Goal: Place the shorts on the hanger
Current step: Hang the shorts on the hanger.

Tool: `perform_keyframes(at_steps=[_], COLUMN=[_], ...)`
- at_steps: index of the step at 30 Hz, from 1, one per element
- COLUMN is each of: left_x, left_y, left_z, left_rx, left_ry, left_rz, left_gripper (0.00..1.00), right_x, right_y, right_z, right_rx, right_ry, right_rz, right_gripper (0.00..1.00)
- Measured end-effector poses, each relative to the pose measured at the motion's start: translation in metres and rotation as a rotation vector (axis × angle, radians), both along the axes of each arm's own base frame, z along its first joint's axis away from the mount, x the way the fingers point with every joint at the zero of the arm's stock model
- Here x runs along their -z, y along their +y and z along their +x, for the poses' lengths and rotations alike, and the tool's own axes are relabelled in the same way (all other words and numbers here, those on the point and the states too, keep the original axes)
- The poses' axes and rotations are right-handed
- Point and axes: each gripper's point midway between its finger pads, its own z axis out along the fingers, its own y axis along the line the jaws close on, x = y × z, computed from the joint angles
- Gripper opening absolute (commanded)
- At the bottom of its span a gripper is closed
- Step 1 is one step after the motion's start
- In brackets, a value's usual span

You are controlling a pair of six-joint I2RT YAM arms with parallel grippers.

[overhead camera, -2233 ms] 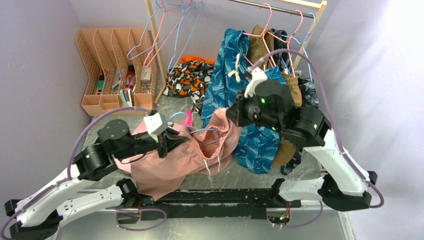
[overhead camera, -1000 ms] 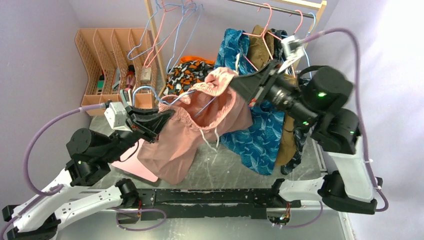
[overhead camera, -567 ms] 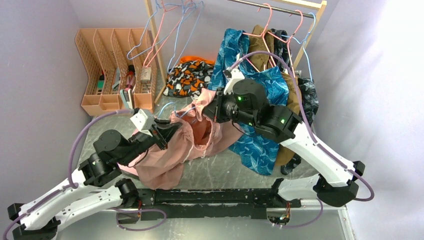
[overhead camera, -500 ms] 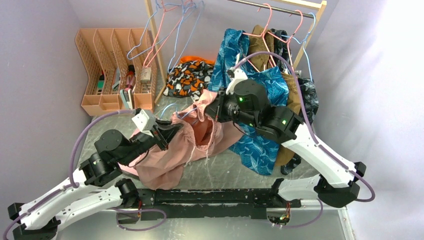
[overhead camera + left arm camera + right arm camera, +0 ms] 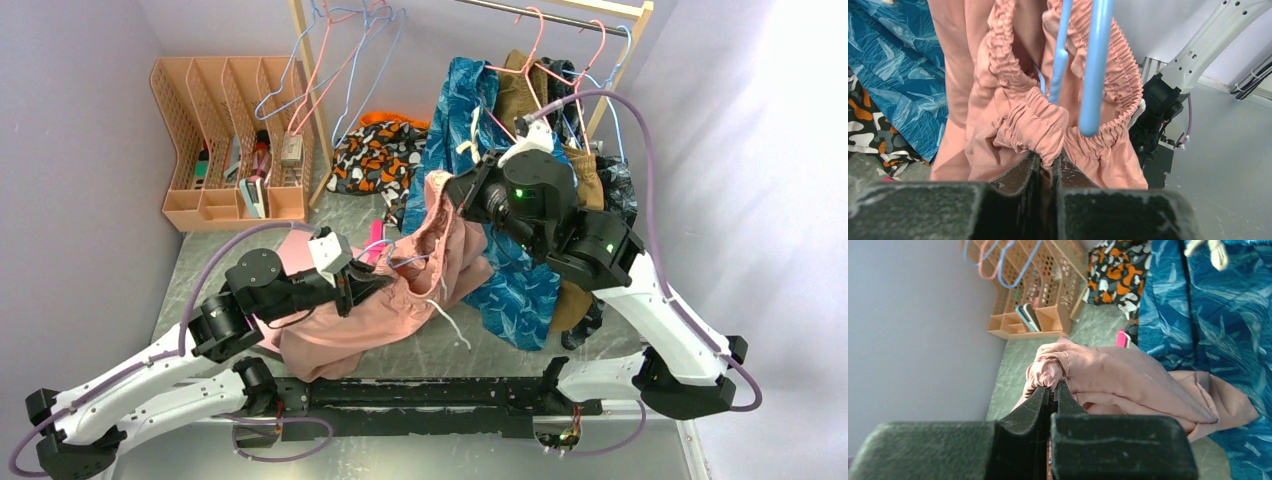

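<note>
Vs half a sec ago: the right end effector (image 5: 452, 196) has swung up and to the right. It's now upper ctr of the top view, just in front of the blue patterned garment (image 5: 520, 285). The left end effector (image 5: 372, 284) has slid right toward frame ctr and sits lower. A sec ago both were high w/ the shorts (image 5: 400, 310) lifted clear. Now the cloth hangs from both end effectors at lower ctr, w/ one waistband corner strung up to the right end effector.

Grip hasn't changed: both are clamped on fabric. Left wrist view: jaws together on a fold of the gathered waistband, bottom ctr. Right wrist view: jaws pinch a bunched bit of waistband, the rest draping off to the right.

The hanger (image 5: 1095, 65): two runs of light-blue wire pass down through the waistband opening, top ctr of the left wrist view, touching the elastic.

My read: the waistband is being re-spread around the wire. The hanger is partly inside, but the shorts aren't hung yet. Can't tell if either hanger shoulder is seated. The drawstring (image 5: 452, 325) trails loose at lower ctr and could snag.
</note>
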Motion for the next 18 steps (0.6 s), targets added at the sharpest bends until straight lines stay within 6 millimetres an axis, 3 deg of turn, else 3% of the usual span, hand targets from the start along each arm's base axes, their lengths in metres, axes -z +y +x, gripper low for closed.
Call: perform_keyframes(at_steps=[7, 11, 18], left_x=[-0.004, -0.017, -0.028], left_y=[0.003, 0.008, 0.01], left_z=[0.004, 0.014, 0.03], left_rx=[-0.027, -0.092, -0.179], left_ry=[-0.013, -0.046, -0.066], left_rz=[-0.011, -0.051, -0.138], left_gripper=[0.07, 0.07, 0.07], right_x=[0.048, 0.064, 0.071], right_y=[0.002, 0.008, 0.014], right_z=[0.0, -0.002, -0.003], right_rx=[0.006, -0.013, -0.011], right_ry=[0.095, 0.145, 0.189], right_rz=[-0.103, -0.136, -0.101], right_gripper=[0.0, 0.0, 0.0])
